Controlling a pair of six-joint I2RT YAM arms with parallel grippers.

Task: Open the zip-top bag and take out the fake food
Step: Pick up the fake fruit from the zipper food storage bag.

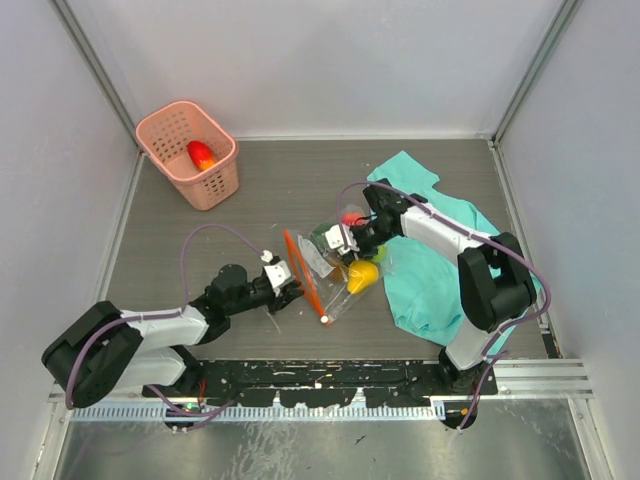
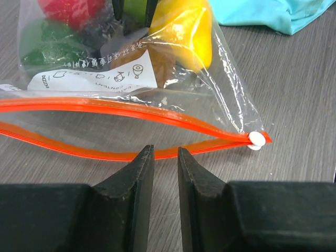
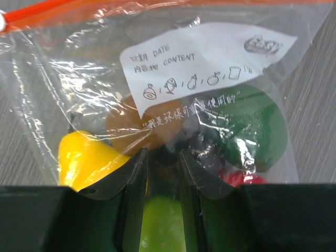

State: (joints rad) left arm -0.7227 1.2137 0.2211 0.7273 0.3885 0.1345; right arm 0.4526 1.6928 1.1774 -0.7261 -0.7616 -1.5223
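Lying crosswise just ahead of left end effector (image 2: 165, 152): zip strip (image 2: 105, 105) of bag (image 2: 157, 79) | jaws nearly clenched, grasp unclear | right end effector (image 3: 163, 155) at bag's middle, grasp unclear

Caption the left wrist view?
Left gripper, jaws narrowly apart, at the lower zip strip of the open zip-top bag; fake food inside.

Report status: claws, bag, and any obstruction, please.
Left claw narrow at zip-top bag mouth, grip unclear. Right claw narrow on bag middle, grip unclear. Zip open, fake food inside. Nothing blocking.
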